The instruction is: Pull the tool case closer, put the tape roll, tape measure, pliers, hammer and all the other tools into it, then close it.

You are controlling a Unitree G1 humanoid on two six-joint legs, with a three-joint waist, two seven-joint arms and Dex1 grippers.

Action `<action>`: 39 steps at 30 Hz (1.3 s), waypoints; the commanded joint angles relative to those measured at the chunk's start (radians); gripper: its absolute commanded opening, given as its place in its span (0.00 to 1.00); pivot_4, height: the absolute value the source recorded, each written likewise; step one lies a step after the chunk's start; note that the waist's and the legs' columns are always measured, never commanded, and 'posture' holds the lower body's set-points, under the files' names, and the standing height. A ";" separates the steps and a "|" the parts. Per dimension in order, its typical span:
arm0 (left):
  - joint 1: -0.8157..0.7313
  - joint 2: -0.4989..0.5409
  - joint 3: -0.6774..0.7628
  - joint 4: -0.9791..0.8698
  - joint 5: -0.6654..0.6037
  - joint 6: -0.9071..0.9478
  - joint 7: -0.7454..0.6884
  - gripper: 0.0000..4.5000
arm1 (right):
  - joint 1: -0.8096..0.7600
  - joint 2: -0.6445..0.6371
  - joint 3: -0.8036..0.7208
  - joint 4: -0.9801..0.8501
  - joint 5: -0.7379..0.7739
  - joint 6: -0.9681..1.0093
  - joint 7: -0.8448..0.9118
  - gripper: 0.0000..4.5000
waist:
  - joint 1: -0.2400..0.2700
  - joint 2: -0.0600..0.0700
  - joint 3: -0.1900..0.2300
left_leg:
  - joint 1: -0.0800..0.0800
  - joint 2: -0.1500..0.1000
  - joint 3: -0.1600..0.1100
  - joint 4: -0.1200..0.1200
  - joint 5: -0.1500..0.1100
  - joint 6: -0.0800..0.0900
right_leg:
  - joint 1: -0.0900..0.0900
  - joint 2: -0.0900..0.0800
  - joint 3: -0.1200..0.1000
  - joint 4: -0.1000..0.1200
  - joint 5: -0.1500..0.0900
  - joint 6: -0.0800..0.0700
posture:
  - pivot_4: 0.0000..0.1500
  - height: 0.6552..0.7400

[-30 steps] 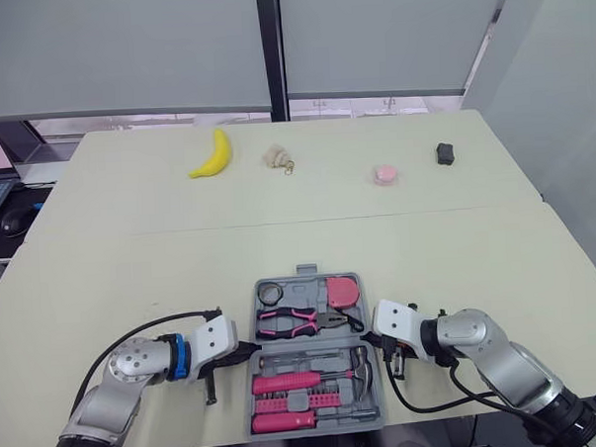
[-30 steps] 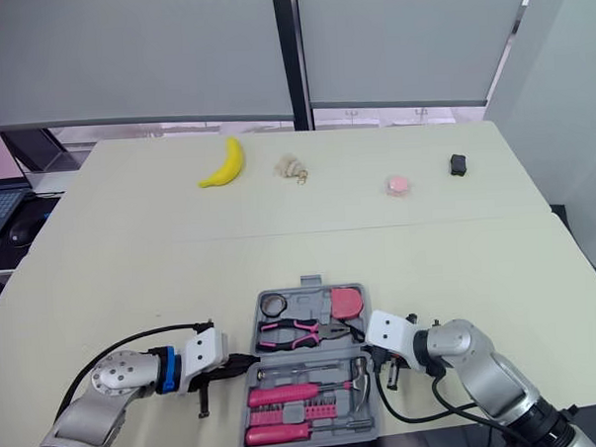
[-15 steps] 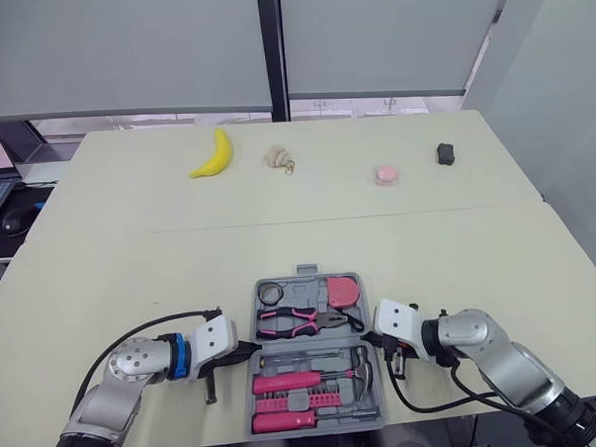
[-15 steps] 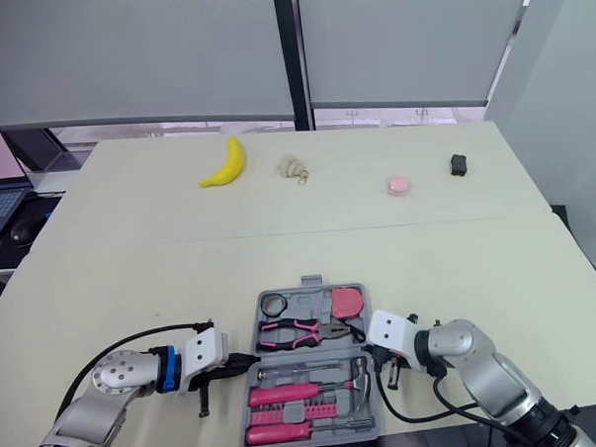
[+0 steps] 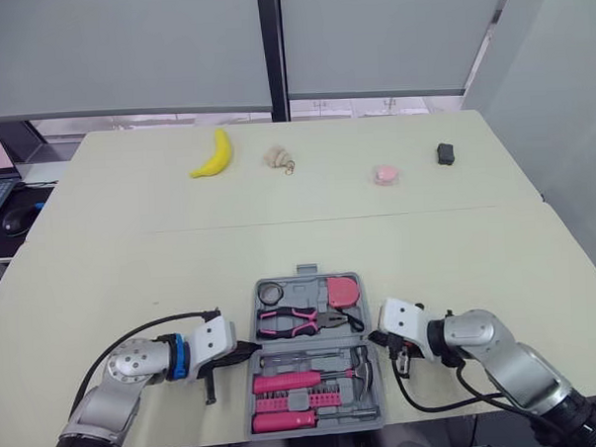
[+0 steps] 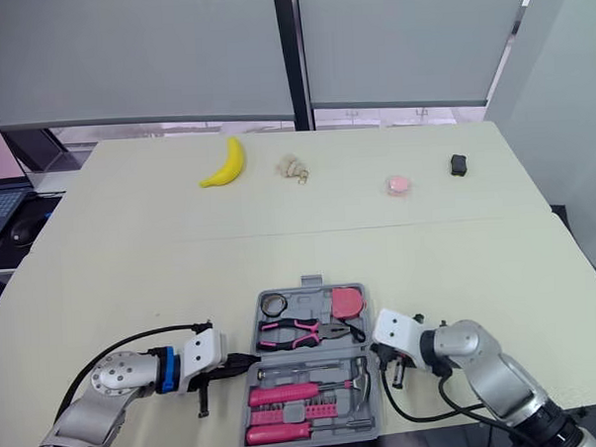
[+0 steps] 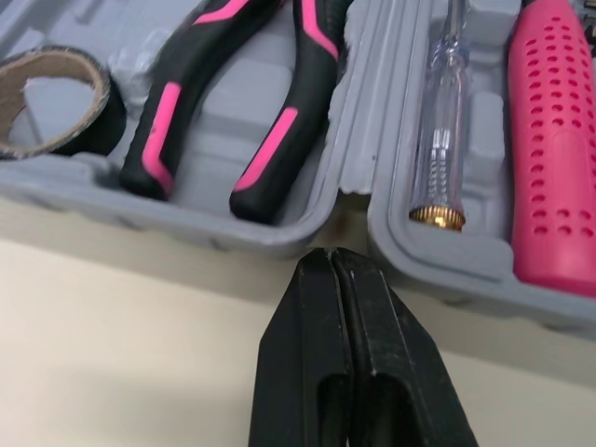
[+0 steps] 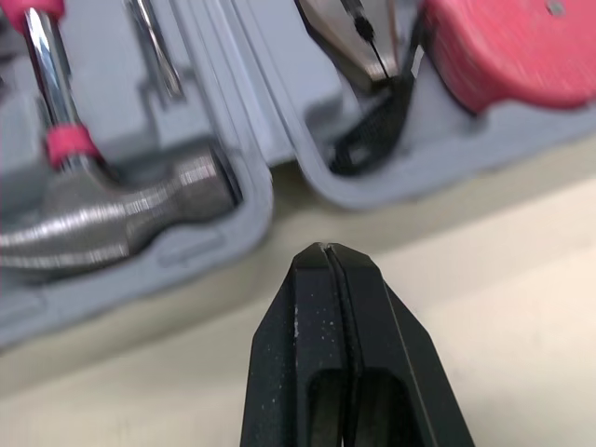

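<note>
Pale table (image 5: 131, 260) under grey blinds, with banana (image 5: 212, 154), pink disc (image 5: 385, 174) and black block (image 5: 445, 154) along the far side. At the near edge, case (image 5: 305, 273), open, both halves flat. In the far half: tape roll (image 5: 270, 290), pliers (image 5: 297, 321), tape measure (image 5: 341, 292). In the near half: hammer (image 5: 362, 367), pink screwdriver, clear-handled screwdriver. Left gripper (image 7: 331, 256), fingers pressed together on nothing, tip just beside the case's left side at the hinge line. Right gripper (image 8: 326, 250), likewise closed and empty, just beside the right side near the hammer head
</note>
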 commanded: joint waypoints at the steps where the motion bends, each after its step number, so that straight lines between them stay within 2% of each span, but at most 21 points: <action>1: 0.011 0.052 0.089 0.040 -0.050 0.007 -0.013 0.00 | 0.056 -0.038 -0.108 -0.079 0.009 -0.043 -0.045 0.00 | -0.001 0.000 0.000 | 0.000 0.000 0.000 0.000 0.000 0.000 | 0.000 0.000 0.000 0.000 0.000 0.000 | 1.00 0.85; 4: 0.026 0.085 0.122 -0.028 -0.129 0.016 -0.082 0.00 | 0.125 -0.046 -0.184 -0.143 0.021 -0.047 -0.081 0.00 | -0.001 0.000 0.000 | 0.000 0.001 -0.001 0.000 0.000 0.000 | 0.000 0.000 0.000 0.000 -0.002 0.003 | 1.00 0.85; 8: 0.089 0.150 0.094 -0.283 -0.249 0.103 -0.209 0.00 | 0.216 -0.044 -0.265 -0.239 0.087 -0.014 -0.074 0.00 | 0.000 0.000 0.000 | -0.001 0.000 0.000 0.000 0.000 0.000 | 0.000 -0.001 0.000 0.000 -0.003 0.003 | 1.00 0.85; 13: 0.085 0.147 -0.027 -0.445 -0.233 0.133 -0.266 0.00 | 0.259 -0.047 -0.262 -0.287 0.111 0.030 -0.085 0.00 | 0.001 0.000 0.000 | 0.000 -0.001 0.002 0.000 0.000 0.000 | 0.001 -0.004 0.002 -0.001 -0.003 0.005 | 1.00 0.85; 19: 0.013 0.073 -0.176 -0.405 -0.089 0.087 -0.236 0.00 | 0.237 -0.037 -0.240 -0.306 0.120 0.074 -0.110 0.00 | 0.001 0.000 0.000 | 0.001 -0.001 0.001 0.001 0.000 0.000 | 0.001 -0.001 0.002 0.000 -0.003 0.006 | 1.00 0.85; 25: -0.038 0.038 -0.248 -0.328 0.008 0.032 -0.212 0.00 | 0.225 -0.048 -0.237 -0.316 0.132 0.097 -0.113 0.00 | 0.001 0.000 0.000 | -0.001 -0.001 0.000 0.000 0.000 0.000 | 0.000 0.000 0.002 -0.001 -0.003 0.005 | 1.00 0.85; 34: -0.050 0.028 -0.297 -0.267 0.079 -0.026 -0.189 0.00 | 0.210 -0.060 -0.254 -0.323 0.140 0.122 -0.118 0.00 | 0.001 0.000 0.000 | 0.000 -0.001 0.000 0.001 0.000 0.000 | 0.001 0.000 0.002 0.000 -0.003 0.005 | 1.00 0.85; 39: -0.062 0.018 -0.306 -0.243 0.103 -0.020 -0.165 0.00 | 0.168 -0.037 -0.281 -0.349 0.221 0.277 -0.123 0.00 | 0.001 0.000 0.000 | 0.000 -0.001 0.000 0.001 0.000 0.000 | 0.001 0.000 0.002 0.000 -0.003 0.005 | 1.00 0.85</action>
